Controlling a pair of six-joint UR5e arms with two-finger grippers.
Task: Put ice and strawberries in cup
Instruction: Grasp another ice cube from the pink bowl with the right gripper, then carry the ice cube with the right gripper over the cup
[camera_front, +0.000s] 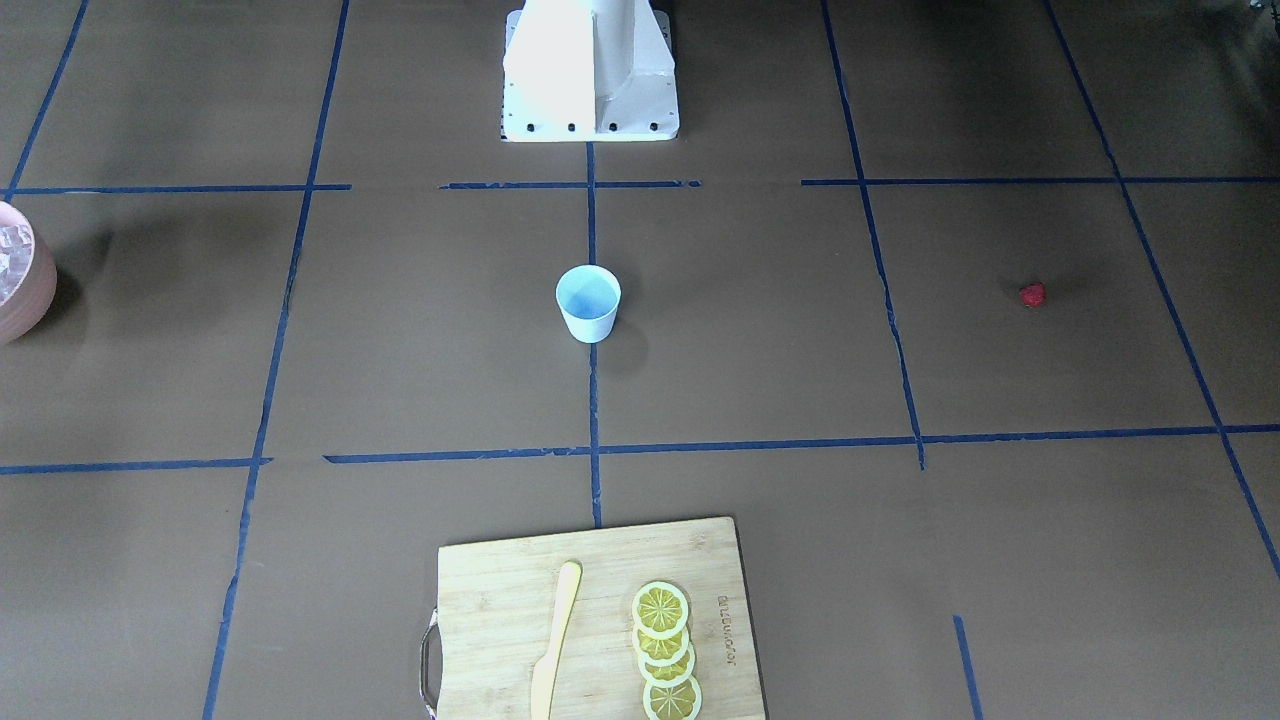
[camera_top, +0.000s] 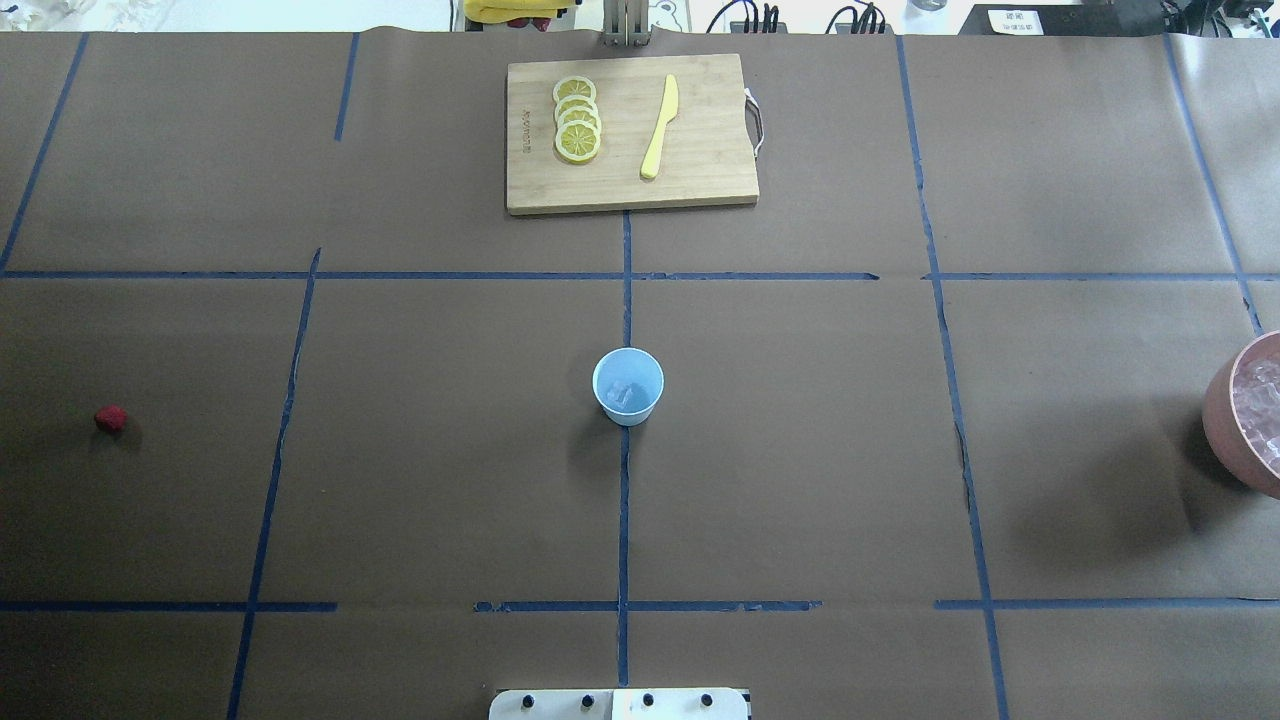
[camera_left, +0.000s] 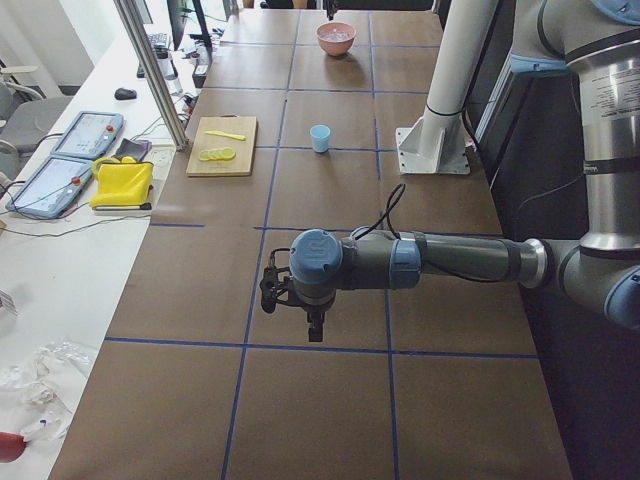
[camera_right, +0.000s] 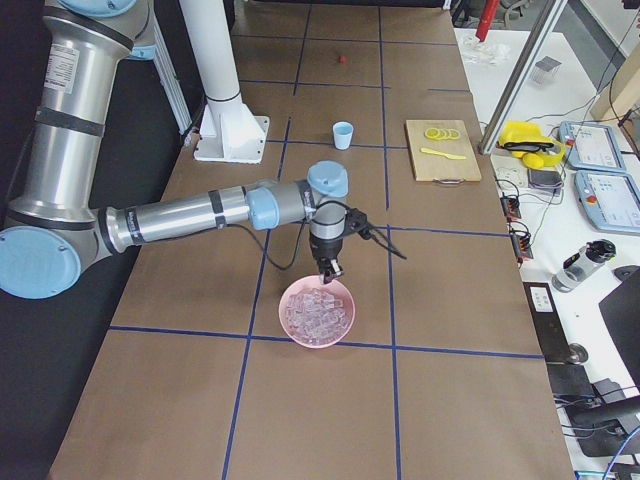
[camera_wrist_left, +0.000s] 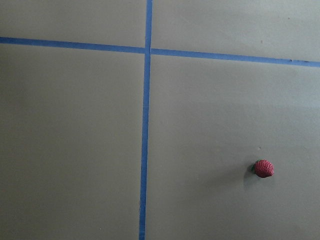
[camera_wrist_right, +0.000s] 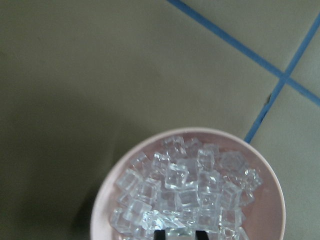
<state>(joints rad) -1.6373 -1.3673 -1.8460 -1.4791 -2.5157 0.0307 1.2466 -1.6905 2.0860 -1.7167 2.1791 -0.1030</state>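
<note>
We record the right gripper (camera_wrist_right: 180, 235), fingers nearly closed, over small clear ice cubes (camera_wrist_right: 185, 192), frame bottom. Of the left gripper fingers' state, we cannot tell.

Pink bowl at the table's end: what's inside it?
A heap of clear ice cubes lies inside the pink bowl, many of them, stacked on one another. The bowl's bottom, and anything under the cubes, is covered and cannot be seen.

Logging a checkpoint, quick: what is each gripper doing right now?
Left gripper: whether open or closed cannot be told; still above the table.
Right gripper: nearly closed, over the ice in the bowl.
</note>
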